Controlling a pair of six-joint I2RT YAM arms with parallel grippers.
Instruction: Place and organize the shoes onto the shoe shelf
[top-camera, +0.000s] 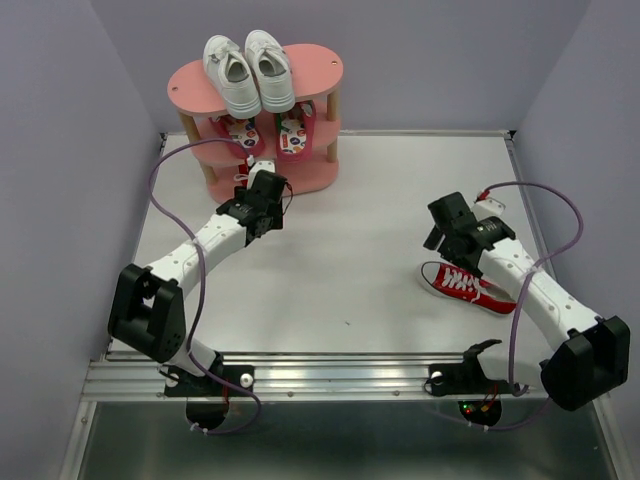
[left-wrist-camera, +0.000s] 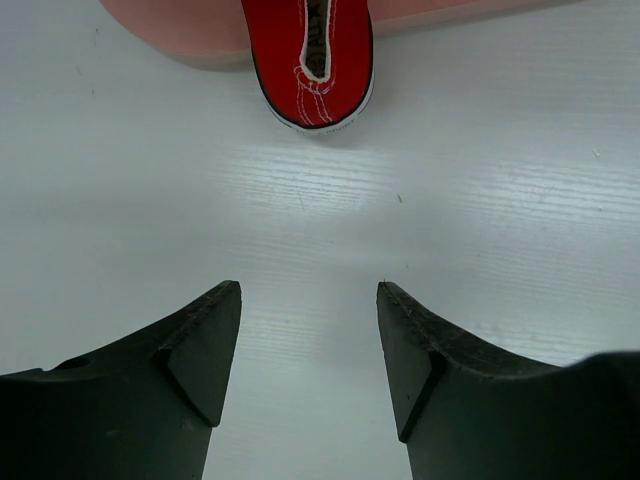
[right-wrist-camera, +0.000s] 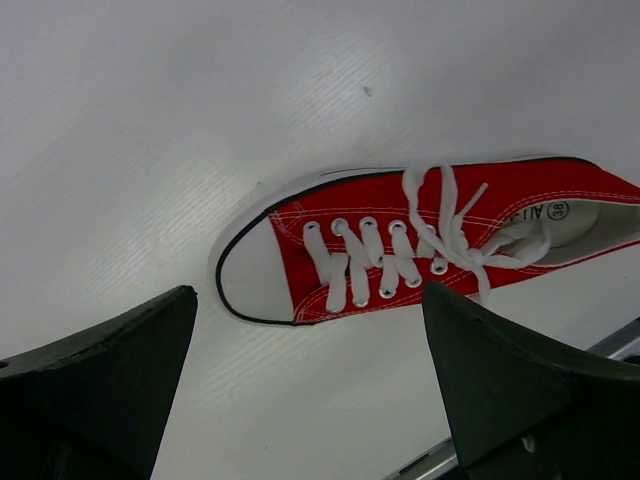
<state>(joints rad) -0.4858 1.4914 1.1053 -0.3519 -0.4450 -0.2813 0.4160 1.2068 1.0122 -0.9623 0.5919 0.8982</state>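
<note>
shoe shelf (top-camera: 186, 88): It is seen in the upper left of the top view, at the back of the tabletop (top-camera: 350, 260).
white sneakers (top-camera: 248, 72): They are set side by side on the top pink board.
flip-flops (top-camera: 293, 132): They are laid on the middle board, under the white pair.
left arm (top-camera: 205, 245): It is stretched from the lower left up toward the shelf and bent at the elbow.
left claw (left-wrist-camera: 310, 295): It is opened fairly wide and nothing is held. It is pointed at the bare tabletop just in front of the shelf.
second red sneaker (left-wrist-camera: 312, 60): It is seen at the top middle of the left wrist view. One end is poked out past the edge of a pink board.
right arm (top-camera: 540, 295): It is bent up from the lower right and tipped down at the wrist.
right claw (right-wrist-camera: 310, 300): It is spread wide and nothing is held. It is hung over the toe of the red sneaker (right-wrist-camera: 420, 235).
red sneaker spot: It is laid on the tabletop at the lower right of the top view, well apart from the shelf.
</note>
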